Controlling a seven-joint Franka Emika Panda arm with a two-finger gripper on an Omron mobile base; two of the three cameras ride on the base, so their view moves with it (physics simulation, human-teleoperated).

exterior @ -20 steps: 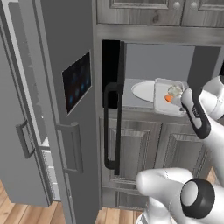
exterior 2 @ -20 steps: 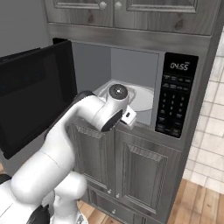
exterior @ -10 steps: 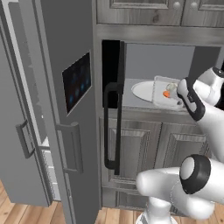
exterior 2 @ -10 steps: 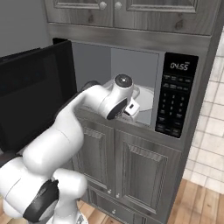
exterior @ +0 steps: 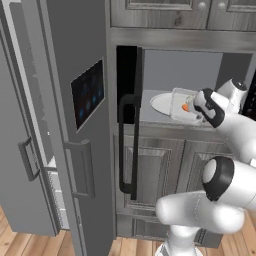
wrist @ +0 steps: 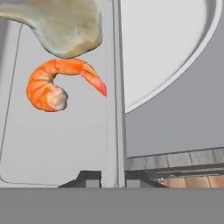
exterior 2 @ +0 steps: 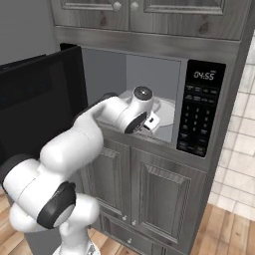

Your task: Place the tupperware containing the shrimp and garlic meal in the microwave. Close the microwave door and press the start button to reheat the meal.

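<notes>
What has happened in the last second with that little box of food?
The gripper, pinching the tupperware's wall, has carried it further into the microwave, toward the white turntable plate. The shrimp and garlic stayed inside; the microwave door stayed open.

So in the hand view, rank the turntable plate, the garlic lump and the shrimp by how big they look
1. Turntable plate, largest, though cut off by the picture's edge.
2. Garlic lump, also cut off at the top.
3. Shrimp, smallest, but close to the garlic's visible part.
The food sits nearer the camera, so true sizes are unsure.
</notes>
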